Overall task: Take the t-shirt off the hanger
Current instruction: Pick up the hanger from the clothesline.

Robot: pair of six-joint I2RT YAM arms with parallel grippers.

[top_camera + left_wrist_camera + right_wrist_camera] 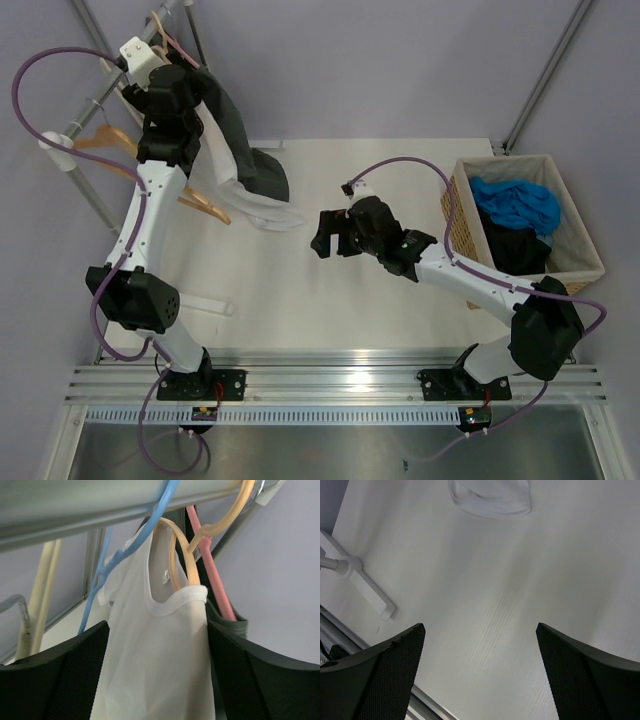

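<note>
Standing wide apart, the jaws of the left pincer [157, 690] bracket the white t-shirt [165, 640] just below its collar. The cloth hangs in the gap and nothing is clamped. The collar sits over a tan hanger [191, 565] that rises toward the rail [100, 505] overhead. A blue hanger [149, 522] is on one side of it and a pink hanger [212, 570] on the other, with a dark garment [227, 622] hanging behind the pink one. Seen from above, the shirt trails down from the rack and its lower end lies crumpled on the worktop [300, 300], touching the foot of the dark garment. The right pincer [332, 238] hovers low over the middle of the worktop, near that crumpled end but apart from it. Its jaws are fully spread and hold nothing, and its wrist view shows only bare surface between them. A white rack foot [365, 587] rests on the worktop off to one side in that view. At the right edge stands a wicker basket [575, 215] holding a blue cloth [515, 200] and a dark cloth [515, 250].
</note>
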